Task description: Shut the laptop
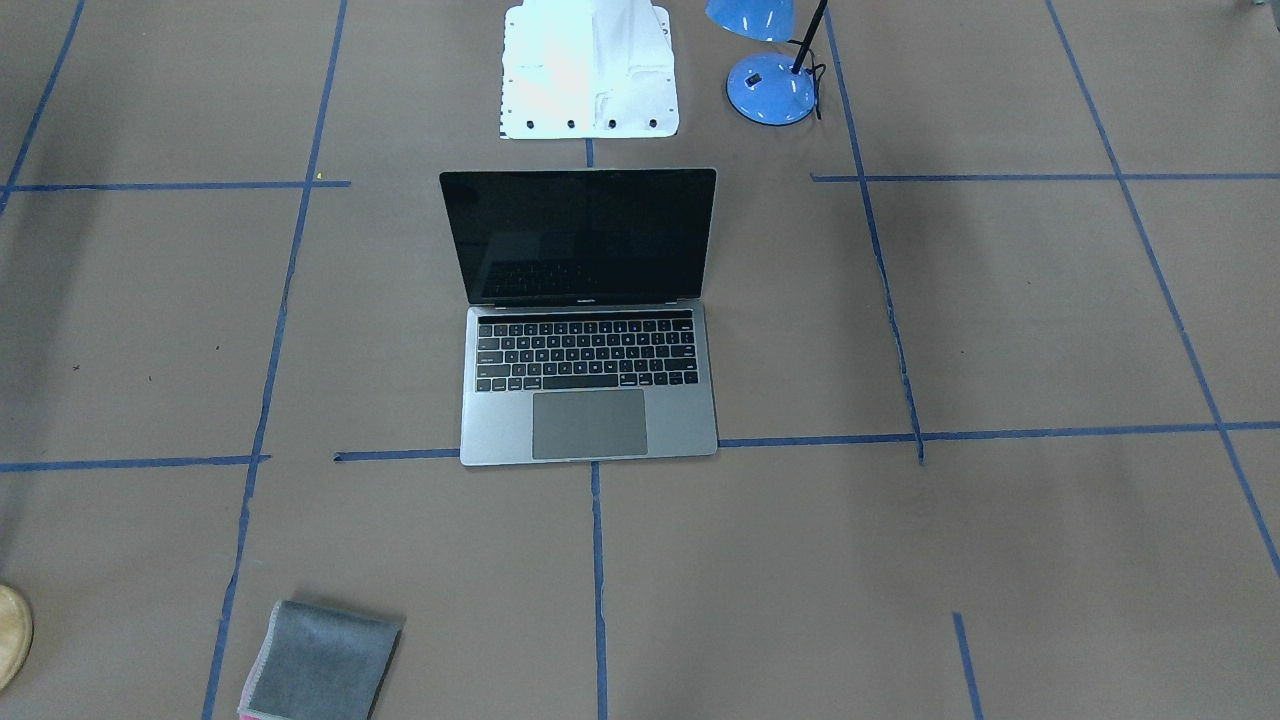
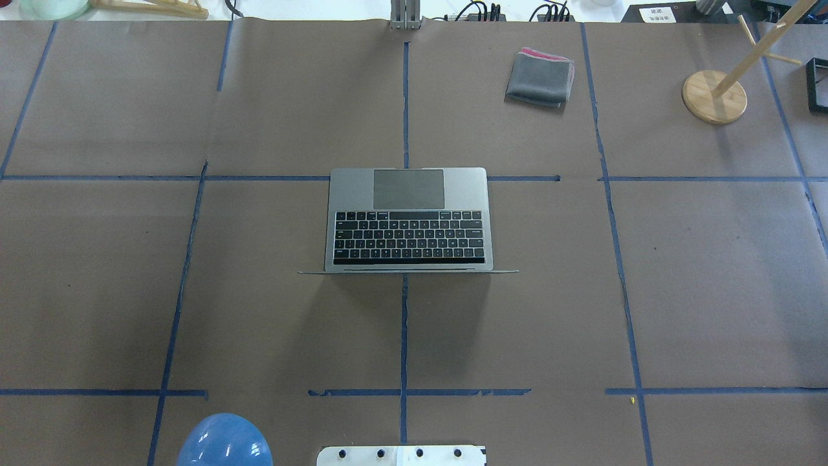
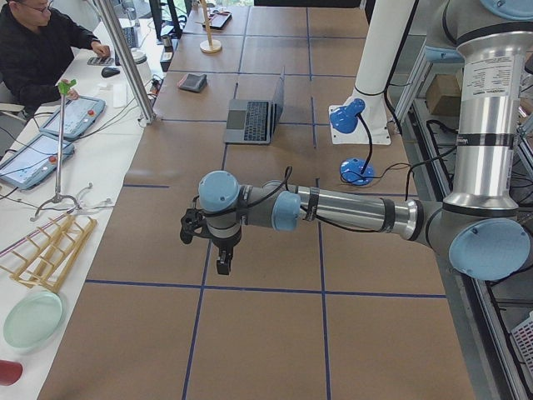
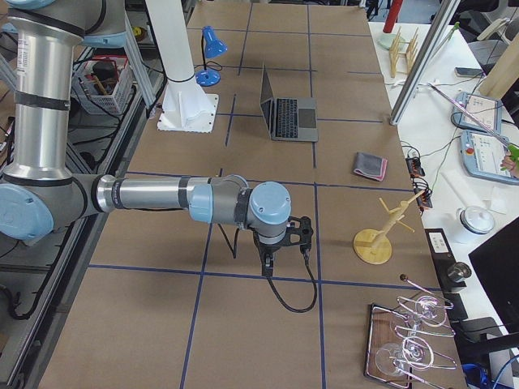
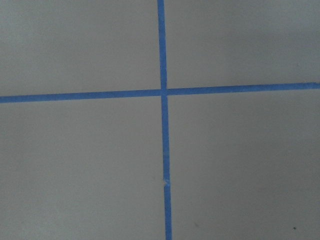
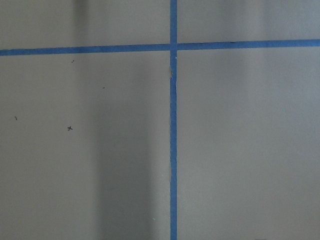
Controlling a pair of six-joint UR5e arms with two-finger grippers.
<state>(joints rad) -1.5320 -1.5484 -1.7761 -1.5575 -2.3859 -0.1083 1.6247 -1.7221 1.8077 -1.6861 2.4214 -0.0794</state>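
Though the left gripper (image 3: 222,265) hangs fingers-down over a tape cross (image 5: 163,92), how wide it is set cannot be told. Well apart from it toward the table's middle, past the lamp (image 3: 350,125), the laptop (image 2: 409,220) stands open. Its dark screen is near upright on the robot's side, about midway between both grippers. Beyond it lie the cloth (image 2: 540,77) and a wooden stand (image 4: 373,243) near the right gripper (image 4: 268,267). That gripper also points down, and its width cannot be told.
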